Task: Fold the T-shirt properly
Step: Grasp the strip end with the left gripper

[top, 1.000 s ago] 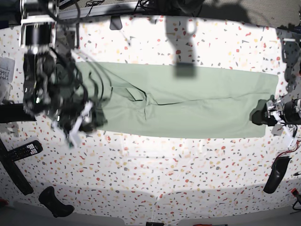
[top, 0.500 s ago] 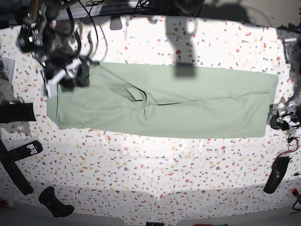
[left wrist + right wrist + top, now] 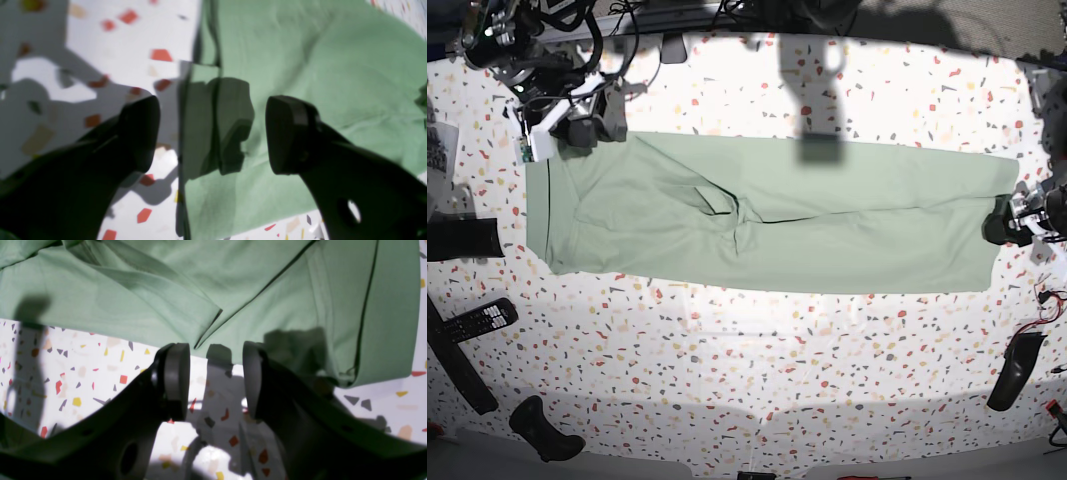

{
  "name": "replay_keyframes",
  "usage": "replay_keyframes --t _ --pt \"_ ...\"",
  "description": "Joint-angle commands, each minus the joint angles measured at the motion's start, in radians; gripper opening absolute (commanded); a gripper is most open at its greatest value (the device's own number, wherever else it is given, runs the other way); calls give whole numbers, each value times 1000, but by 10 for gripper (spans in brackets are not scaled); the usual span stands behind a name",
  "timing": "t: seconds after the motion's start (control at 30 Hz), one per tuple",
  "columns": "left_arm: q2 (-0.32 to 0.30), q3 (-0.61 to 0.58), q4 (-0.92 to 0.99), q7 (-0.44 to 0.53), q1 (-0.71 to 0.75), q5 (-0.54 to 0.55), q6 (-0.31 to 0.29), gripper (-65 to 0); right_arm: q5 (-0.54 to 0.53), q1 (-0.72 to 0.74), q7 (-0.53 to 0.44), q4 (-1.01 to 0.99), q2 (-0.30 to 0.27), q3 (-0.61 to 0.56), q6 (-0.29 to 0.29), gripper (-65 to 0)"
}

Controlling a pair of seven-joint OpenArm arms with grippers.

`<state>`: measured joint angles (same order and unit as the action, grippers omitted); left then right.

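Observation:
The T-shirt (image 3: 827, 215) lies flat as a long pale green strip across the speckled table (image 3: 757, 370). Its folded layers and seams fill the top of the right wrist view (image 3: 233, 283). My right gripper (image 3: 215, 380) hovers open over bare table just off the cloth's edge, with nothing between its fingers. In the base view it sits at the strip's top-left corner (image 3: 567, 130). My left gripper (image 3: 213, 133) is wide open and straddles the T-shirt's (image 3: 317, 66) edge without pinching it. In the base view it stands at the strip's right end (image 3: 1019, 222).
A remote (image 3: 479, 320) and dark bars (image 3: 462, 240) lie at the left edge. A black handle-like object (image 3: 545, 430) sits at the front left, and another black object (image 3: 1012, 370) at the front right. Cables and hardware crowd the back edge (image 3: 677, 20).
My right gripper swung from the strip's lower-left corner up to its top-left corner, leaving the left end spread flat. My left gripper shifted slightly back along the right end.

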<state>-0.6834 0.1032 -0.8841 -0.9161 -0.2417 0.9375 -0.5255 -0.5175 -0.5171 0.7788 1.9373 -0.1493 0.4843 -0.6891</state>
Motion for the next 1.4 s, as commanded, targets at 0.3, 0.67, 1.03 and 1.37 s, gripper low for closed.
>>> replay_keyframes --t 0.3,0.67,1.03,1.37 --pt "43 6 -10 -35 69 25 -98 -199 -18 2 -14 21 -8 5 -9 -398" --pt "40 6 -10 -48 70 68 -98 -199 -19 8 -11 21 -8 5 -9 -398" --pt "40 6 -10 20 69 67 -97 -650 -19 8 -11 21 -8 5 -9 -398" --pt "41 6 -13 -39 23 66 -97 -650 -64 11 7 21 -8 5 -9 -398"
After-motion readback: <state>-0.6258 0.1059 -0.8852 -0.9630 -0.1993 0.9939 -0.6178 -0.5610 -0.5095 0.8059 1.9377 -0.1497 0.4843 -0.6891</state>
